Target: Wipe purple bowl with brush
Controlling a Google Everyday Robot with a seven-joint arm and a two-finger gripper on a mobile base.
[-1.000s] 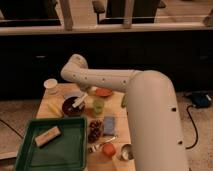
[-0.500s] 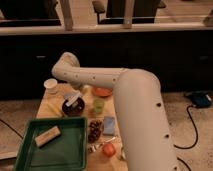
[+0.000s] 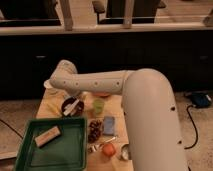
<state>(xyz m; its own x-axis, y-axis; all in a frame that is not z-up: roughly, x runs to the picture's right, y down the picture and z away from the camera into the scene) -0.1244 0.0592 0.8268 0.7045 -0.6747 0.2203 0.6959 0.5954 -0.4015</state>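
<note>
Since half a second ago the white robot arm (image 3: 95, 82) has moved across the table at the same height, and the forearm runs almost level above the back row of objects. The gripper (image 3: 76, 98) hangs at the end of that arm directly over the round dark maroon-purple bowl (image 3: 64, 104); its fingers are closed on the brush. The purple bowl stands on the light wooden table (image 3: 50, 109), near its back left part, just left of the small pale-green cup (image 3: 98, 105). The small pale whitish-tan oblong brush (image 3: 73, 107) is held slanted above the bowl's dark inside, its lower end at the front-left rim. A shallow orange dish (image 3: 103, 94) peeks out under the arm behind the cup. In front, the green rectangular tray (image 3: 60, 150) holds a tan rectangular block (image 3: 47, 136).
</note>
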